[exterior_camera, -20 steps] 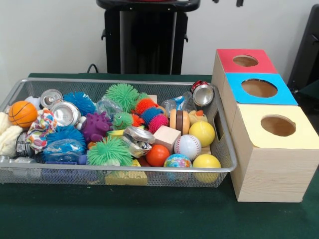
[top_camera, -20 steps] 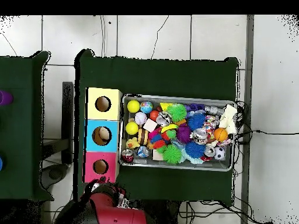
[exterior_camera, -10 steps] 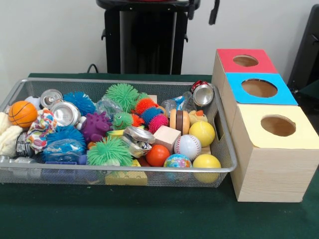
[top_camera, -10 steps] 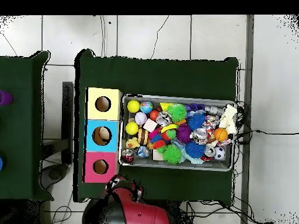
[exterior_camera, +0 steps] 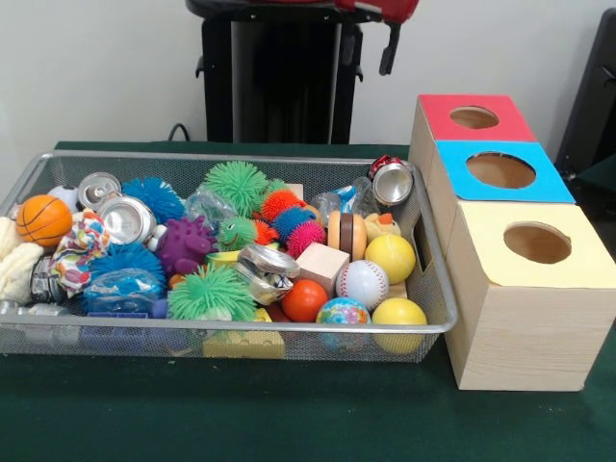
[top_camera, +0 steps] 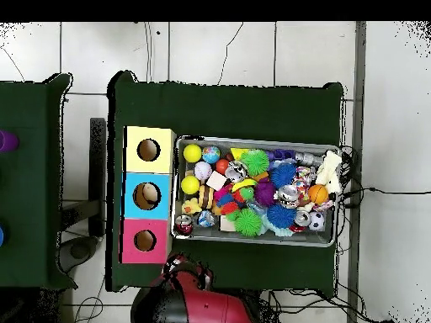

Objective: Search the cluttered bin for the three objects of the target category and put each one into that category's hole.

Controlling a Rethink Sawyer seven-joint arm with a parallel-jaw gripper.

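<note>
Claw (exterior_camera: 388, 50) now farther in, state unclear, well above bin (exterior_camera: 433, 322).

A mesh bin (exterior_camera: 435, 325) full of toys sat just beside three boxes (exterior_camera: 525, 318); the gripper (exterior_camera: 389, 48) hung above the bin's far edge.

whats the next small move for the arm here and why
Probably swing out over the wire bin and lower toward it. The gripper hangs high at the table's far edge, holding nothing visible, while the balls, cans and spiky toys all lie in the bin and the three box holes are unblocked.
</note>
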